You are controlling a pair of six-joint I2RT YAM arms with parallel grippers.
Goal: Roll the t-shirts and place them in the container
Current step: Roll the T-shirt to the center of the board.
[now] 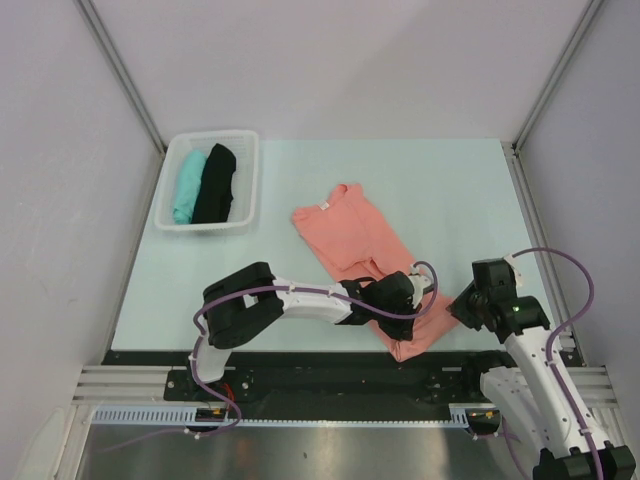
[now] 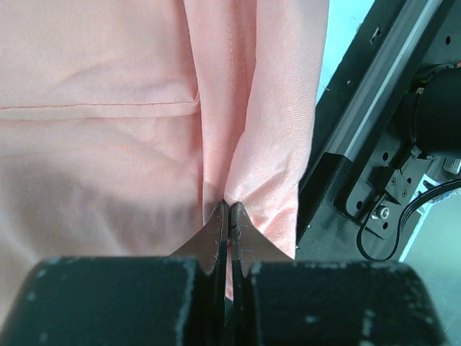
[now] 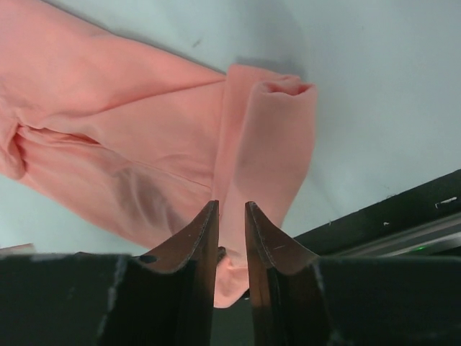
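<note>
A salmon-pink t-shirt (image 1: 345,235) lies folded into a long strip on the pale table, collar toward the back and hem at the near edge. My left gripper (image 1: 424,303) reaches across from the left and is shut on a pinched fold of the shirt (image 2: 108,144) near the hem; its tips (image 2: 229,205) meet on the cloth. My right gripper (image 1: 462,306) hovers at the hem's right corner. Its jaws (image 3: 230,205) stand a narrow gap apart, with the rolled corner of the shirt (image 3: 144,144) lying between and beyond them. A teal t-shirt (image 1: 187,185) and a black t-shirt (image 1: 215,183) lie rolled in the basket.
A white plastic basket (image 1: 250,180) stands at the table's back left. The table's black front edge and rail (image 1: 330,360) run just below the hem. Grey walls close in the left, right and back sides.
</note>
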